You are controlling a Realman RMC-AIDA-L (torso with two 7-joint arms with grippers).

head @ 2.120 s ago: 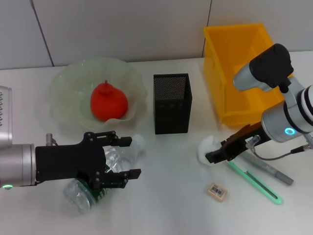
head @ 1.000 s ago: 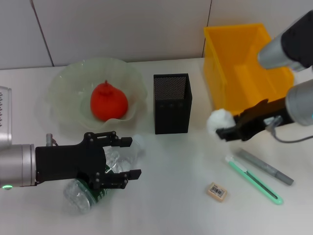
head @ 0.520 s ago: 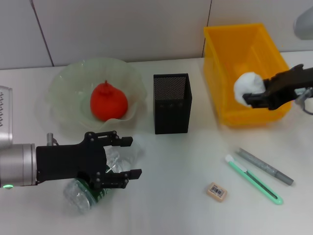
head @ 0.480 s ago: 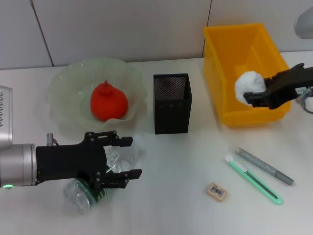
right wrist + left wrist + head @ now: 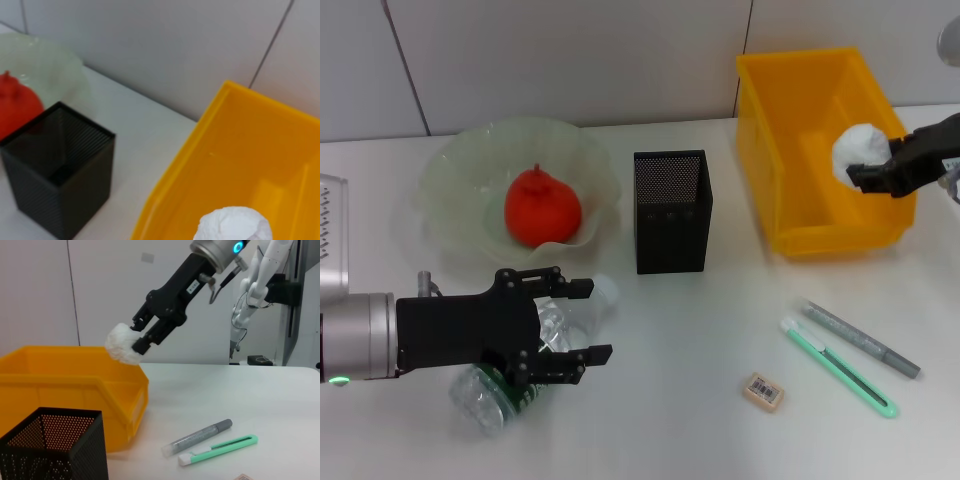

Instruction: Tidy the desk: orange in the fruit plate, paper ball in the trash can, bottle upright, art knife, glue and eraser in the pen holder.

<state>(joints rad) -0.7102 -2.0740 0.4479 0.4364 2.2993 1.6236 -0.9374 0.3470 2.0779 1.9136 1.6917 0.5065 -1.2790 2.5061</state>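
Observation:
My right gripper (image 5: 869,172) is shut on the white paper ball (image 5: 857,147) and holds it in the air above the yellow trash can (image 5: 798,120). The left wrist view shows the paper ball (image 5: 121,343) just over the trash can's rim (image 5: 75,382). The clear bottle (image 5: 510,388) lies on its side near the front left. My left gripper (image 5: 582,320) is open, held in the air above the bottle. The orange (image 5: 542,207) rests in the pale green fruit plate (image 5: 455,160). The black mesh pen holder (image 5: 672,212) stands mid-table. The eraser (image 5: 764,390), green art knife (image 5: 840,368) and grey glue (image 5: 865,340) lie at the front right.
A grey panelled wall runs behind the table. The pen holder stands between the fruit plate and the trash can. In the right wrist view the paper ball (image 5: 235,225) hangs over the trash can's inside (image 5: 250,150).
My right gripper lifted the paper ball off the table and carried it up and to the right, over the trash can. The left arm and the bottle stayed put.

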